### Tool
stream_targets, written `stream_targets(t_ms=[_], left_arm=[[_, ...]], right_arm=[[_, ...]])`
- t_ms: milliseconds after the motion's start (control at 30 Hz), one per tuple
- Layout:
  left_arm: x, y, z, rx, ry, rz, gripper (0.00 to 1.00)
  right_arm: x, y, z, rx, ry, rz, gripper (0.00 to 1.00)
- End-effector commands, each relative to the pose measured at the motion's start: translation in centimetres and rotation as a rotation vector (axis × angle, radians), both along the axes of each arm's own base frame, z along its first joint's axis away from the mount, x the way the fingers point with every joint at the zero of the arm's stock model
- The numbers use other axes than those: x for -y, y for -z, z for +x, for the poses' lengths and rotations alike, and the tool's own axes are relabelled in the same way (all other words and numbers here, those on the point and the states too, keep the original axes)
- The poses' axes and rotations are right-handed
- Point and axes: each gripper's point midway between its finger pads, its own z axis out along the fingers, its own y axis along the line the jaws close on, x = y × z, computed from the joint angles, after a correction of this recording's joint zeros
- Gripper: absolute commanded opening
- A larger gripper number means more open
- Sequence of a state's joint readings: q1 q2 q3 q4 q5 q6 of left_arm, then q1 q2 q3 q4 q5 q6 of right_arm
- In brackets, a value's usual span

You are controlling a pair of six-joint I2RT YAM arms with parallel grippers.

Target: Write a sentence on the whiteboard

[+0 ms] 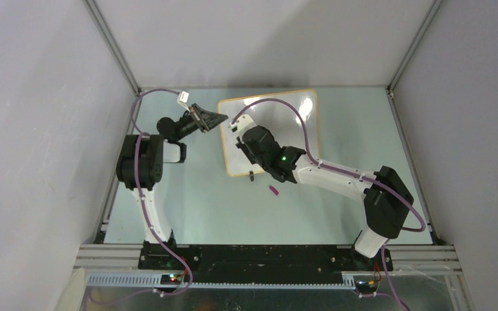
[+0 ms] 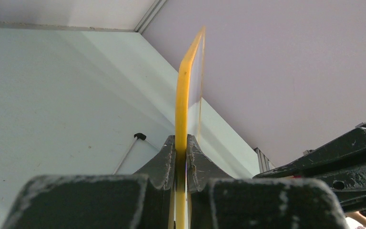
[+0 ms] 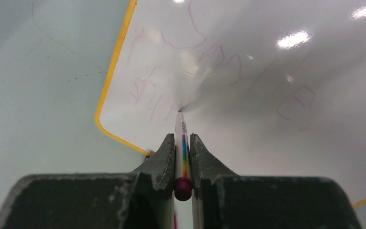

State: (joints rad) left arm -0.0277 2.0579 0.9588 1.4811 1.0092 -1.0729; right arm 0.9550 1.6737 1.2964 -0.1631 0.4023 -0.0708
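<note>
A pale green worktop (image 1: 337, 207) boxed in by grey walls carries everything. The left gripper (image 2: 181, 148) is clenched on the orange-yellow left rim of the whiteboard (image 1: 301, 123), which stretches away ahead of it, probably to steady it. The right gripper (image 3: 183, 145) grasps a marker (image 3: 180, 126) whose tip meets the board just ahead of the gripper, among faint purple strokes (image 3: 147, 90). Legible writing likely needs light, even pressure and slow strokes carried toward the open board right of the tip. The frame's rounded corner sits near, left of the gripper; a purple cap (image 1: 273, 190) lies behind it, off the board.
</note>
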Motion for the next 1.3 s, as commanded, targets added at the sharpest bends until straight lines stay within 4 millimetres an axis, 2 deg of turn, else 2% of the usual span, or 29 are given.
stream_targets(t_ms=[0,467,600,967,1100,1267], left_arm=[[0.8,0.7,-1.0,0.047,0.066,0.040,0.00],[0.8,0.7,-1.0,0.050,0.067,0.040,0.00],[0.8,0.6,-1.0,0.050,0.067,0.040,0.00],[0.8,0.7,-1.0,0.048,0.067,0.039,0.00],[0.8,0.7,-1.1,0.048,0.068,0.039,0.00],[0.7,0.7,-1.0,0.049,0.066,0.039,0.00]], right_arm=[[2.2,-1.2,1.2,0.029,0.071,-0.004,0.00],[1.7,-0.1,0.3,0.005,0.058,-0.026,0.00],[2.1,0.9,-0.1,-0.008,0.064,-0.036,0.00],[2.6,1.9,-1.0,-0.025,0.067,-0.043,0.00],[2.2,0.7,-1.0,-0.004,0.047,-0.017,0.00],[1.9,-3.3,-1.3,0.030,0.017,0.058,0.00]])
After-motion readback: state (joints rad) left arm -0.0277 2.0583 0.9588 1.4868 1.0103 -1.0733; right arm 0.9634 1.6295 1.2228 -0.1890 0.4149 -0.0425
